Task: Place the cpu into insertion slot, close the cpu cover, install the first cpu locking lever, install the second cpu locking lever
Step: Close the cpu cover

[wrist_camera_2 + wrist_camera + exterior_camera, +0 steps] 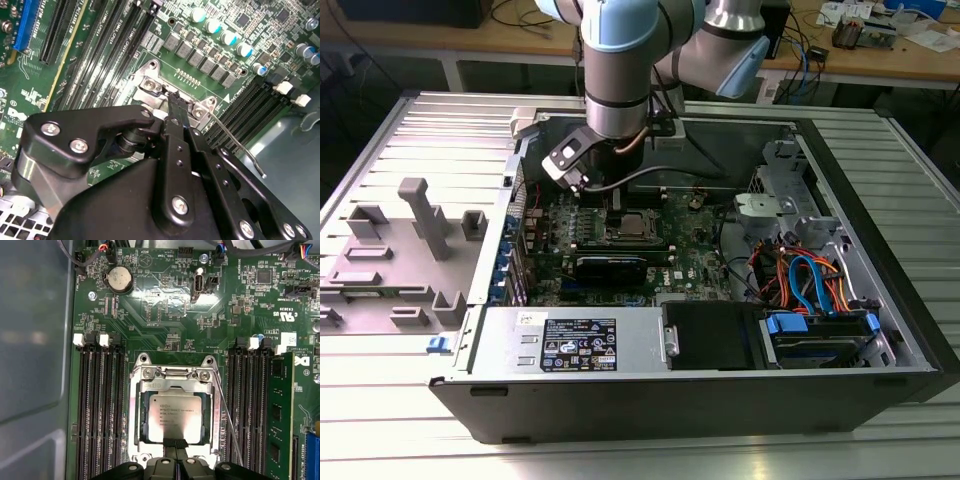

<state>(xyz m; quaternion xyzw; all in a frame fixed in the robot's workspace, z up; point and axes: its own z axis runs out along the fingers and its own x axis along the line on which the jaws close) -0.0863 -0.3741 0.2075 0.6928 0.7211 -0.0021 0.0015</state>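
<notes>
The arm [620, 60] reaches down into the open computer case [720, 400], over the green circuit board [150, 305]. Directly ahead of the fingertips [170, 443], the cpu cover [175, 377] lies flat over the insertion slot [141, 436]. The cpu [175, 407] is seated in its window. The gripper [175, 444] has its fingers drawn together, apparently on nothing, tips at the cover's near edge. A thin locking lever [231, 425] slants just beside them.
</notes>
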